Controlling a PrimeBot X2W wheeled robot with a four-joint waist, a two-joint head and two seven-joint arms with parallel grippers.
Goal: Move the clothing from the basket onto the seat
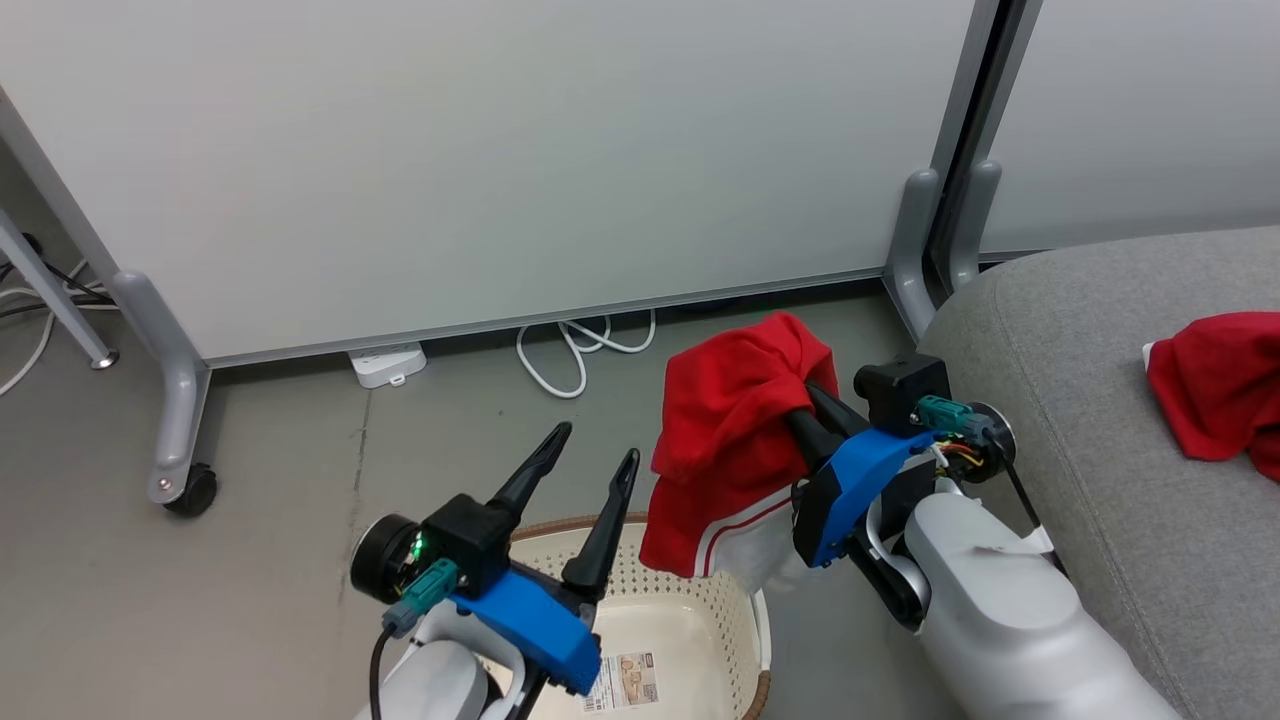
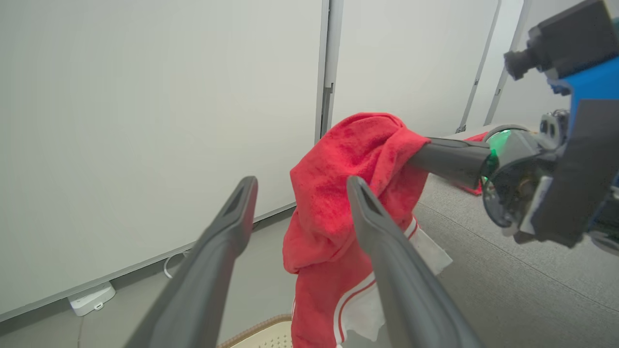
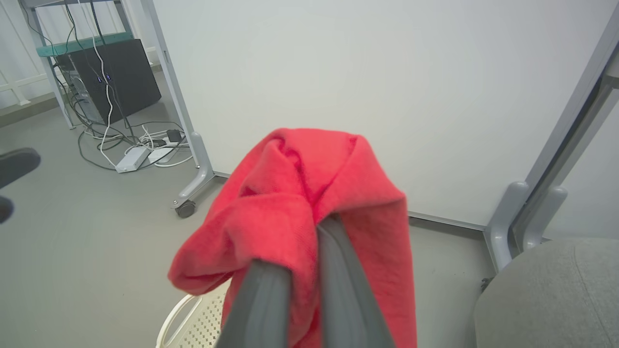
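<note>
My right gripper (image 1: pixel 800 400) is shut on a red garment (image 1: pixel 730 430) with white trim, which hangs above the far right rim of the cream basket (image 1: pixel 700 610). In the right wrist view the red garment (image 3: pixel 309 212) drapes over both fingers. My left gripper (image 1: pixel 595 445) stands open over the basket's left side with nothing between its fingers (image 2: pixel 227 241). The basket floor shows bare with a small label (image 1: pixel 625 680). A second red garment (image 1: pixel 1215 385) lies on the grey seat (image 1: pixel 1080 420) at the right.
White partition panels on wheeled grey legs (image 1: pixel 175 400) stand behind. A power strip (image 1: pixel 388 362) and a white cable (image 1: pixel 580 345) lie on the floor by the panel. A dark computer case with several cables (image 3: pixel 113 77) stands off to the left.
</note>
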